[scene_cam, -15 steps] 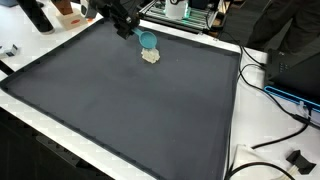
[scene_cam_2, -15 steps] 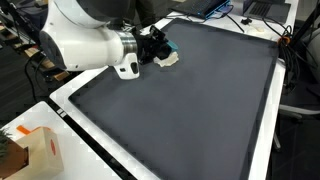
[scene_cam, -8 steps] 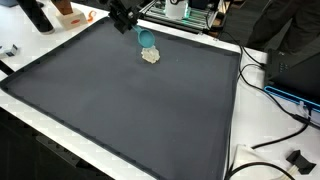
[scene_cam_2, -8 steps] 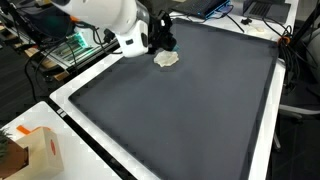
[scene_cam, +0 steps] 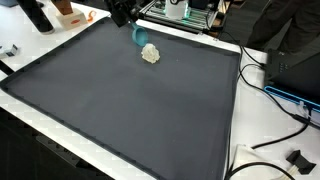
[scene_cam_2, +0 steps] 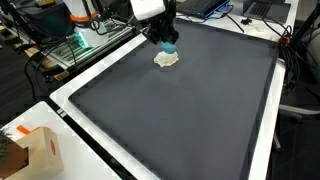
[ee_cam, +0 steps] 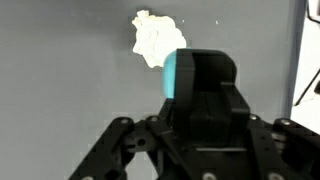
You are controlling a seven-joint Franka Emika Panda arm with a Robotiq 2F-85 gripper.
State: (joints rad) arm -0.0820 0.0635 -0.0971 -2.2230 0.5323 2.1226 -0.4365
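Now gripper (scene_cam_2: 165, 40) clamped on teal object (ee_cam: 176, 75), hanging just above white lump (scene_cam: 151, 55) near worktop (scene_cam: 60, 110) edge. Likely mid-carry; lowering calls for missing lump.

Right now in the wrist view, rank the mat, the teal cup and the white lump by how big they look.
1. mat, fills the frame.
2. white lump.
3. teal cup, only a thin strip shows.
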